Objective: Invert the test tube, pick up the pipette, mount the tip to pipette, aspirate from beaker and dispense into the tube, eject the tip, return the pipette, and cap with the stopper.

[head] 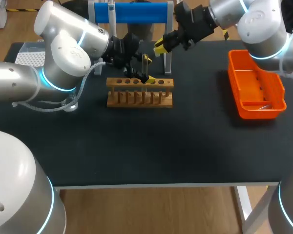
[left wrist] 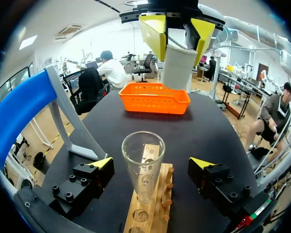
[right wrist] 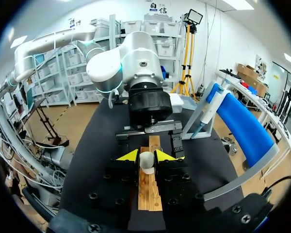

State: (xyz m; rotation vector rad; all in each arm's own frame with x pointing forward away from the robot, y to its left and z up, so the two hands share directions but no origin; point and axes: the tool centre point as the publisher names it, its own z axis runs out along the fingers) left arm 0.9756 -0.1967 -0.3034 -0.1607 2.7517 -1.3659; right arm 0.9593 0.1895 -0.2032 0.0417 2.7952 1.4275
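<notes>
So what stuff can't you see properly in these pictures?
- Left wrist view: the test tube is clear glass, so I cannot tell whether it holds any liquid.
- Head view: the left gripper covers part of the test tube in the wooden rack.
- Right wrist view: the stopper, held in the right gripper, hides the tube below it.
- Head view: the left arm hides most of a white box.
- The beaker shows in no view.

The rack (head: 139, 92) is being borne at the middle of the table (head: 136, 146), with the pipette stand (head: 136, 12) behind it and the tray (head: 260, 108) well apart at the right. 1 test tube (left wrist: 142, 165) is being kept upright in the rack, between the 2 parted fingers of the left gripper (left wrist: 152, 164), touching neither. The stopper (right wrist: 146, 162) is being held above the rack by the right gripper (right wrist: 146, 156).
</notes>
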